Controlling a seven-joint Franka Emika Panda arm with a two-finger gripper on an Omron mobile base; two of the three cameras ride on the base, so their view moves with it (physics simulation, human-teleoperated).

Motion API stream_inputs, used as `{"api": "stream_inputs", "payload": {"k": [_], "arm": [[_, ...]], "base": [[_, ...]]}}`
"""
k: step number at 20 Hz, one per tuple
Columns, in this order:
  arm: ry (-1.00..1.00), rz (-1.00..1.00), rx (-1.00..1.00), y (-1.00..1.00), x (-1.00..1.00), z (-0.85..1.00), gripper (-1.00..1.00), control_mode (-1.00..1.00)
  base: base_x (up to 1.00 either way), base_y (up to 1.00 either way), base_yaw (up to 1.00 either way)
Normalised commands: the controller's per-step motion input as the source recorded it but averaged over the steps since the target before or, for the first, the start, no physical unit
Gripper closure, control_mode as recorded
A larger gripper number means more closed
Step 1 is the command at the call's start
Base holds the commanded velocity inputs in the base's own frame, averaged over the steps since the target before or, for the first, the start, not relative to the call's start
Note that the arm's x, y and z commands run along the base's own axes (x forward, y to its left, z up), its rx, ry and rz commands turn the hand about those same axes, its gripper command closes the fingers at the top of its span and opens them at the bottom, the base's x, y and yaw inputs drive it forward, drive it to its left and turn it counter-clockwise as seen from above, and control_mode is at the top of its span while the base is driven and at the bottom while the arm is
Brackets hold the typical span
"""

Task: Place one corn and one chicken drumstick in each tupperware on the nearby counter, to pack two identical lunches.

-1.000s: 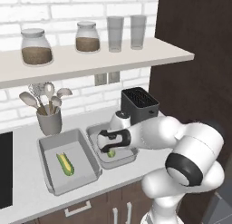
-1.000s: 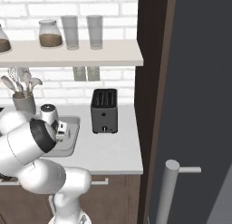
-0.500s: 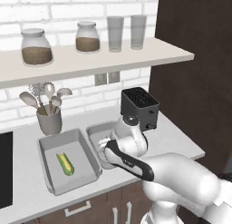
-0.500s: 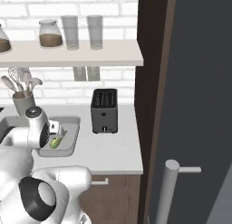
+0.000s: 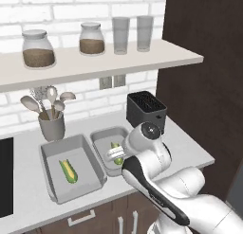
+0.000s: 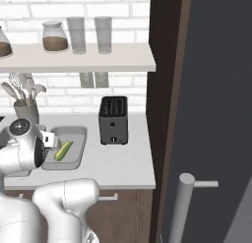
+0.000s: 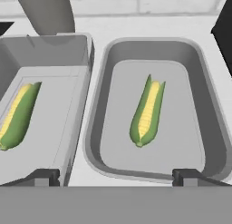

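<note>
A: We record two tupperware trays side by side on the counter (image 5: 190, 155). The larger tupperware (image 5: 50, 155) sits to the left, the smaller tupperware (image 7: 102, 100) just beside it on the right, their rims close together.

B: Contents?

A: We find one corn (image 5: 69, 171) lying flat in the larger tray, and a second corn (image 7: 146, 111) lying lengthwise near the middle of the smaller tray. In neither tray do we see a chicken drumstick.

B: And the gripper?

A: We note the gripper (image 7: 115, 175) poised above the near rim of the smaller tray, jaws spread wide with nothing between them. One fingertip (image 7: 43, 177) sits over the larger tray, the other over the smaller tray's right corner.

B: Surroundings?

A: A black toaster (image 6: 113, 120) stands right of the trays, a grey utensil cup (image 5: 51, 126) behind the larger one.
</note>
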Motion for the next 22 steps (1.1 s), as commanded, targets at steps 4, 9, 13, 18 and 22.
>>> {"api": "stream_inputs", "payload": {"k": [4,9,13,18,22], "arm": [[0.00,-0.02,0.00,-0.08,-0.36,0.77,-1.00,-1.00],[-0.06,-0.02,0.00,-0.18,-0.19,0.59,-1.00,-1.00],[-0.06,0.00,0.00,-0.32,-0.12,0.29,-1.00,-1.00],[-0.03,0.00,0.03,-0.54,-0.06,0.02,-1.00,-1.00],[0.00,0.00,0.03,-0.50,-0.01,-0.08,-1.00,-1.00]], "base": [[0.00,0.00,0.00],[0.00,0.00,0.00],[0.00,0.00,0.00],[0.00,0.00,0.00],[0.00,0.00,0.00]]}}
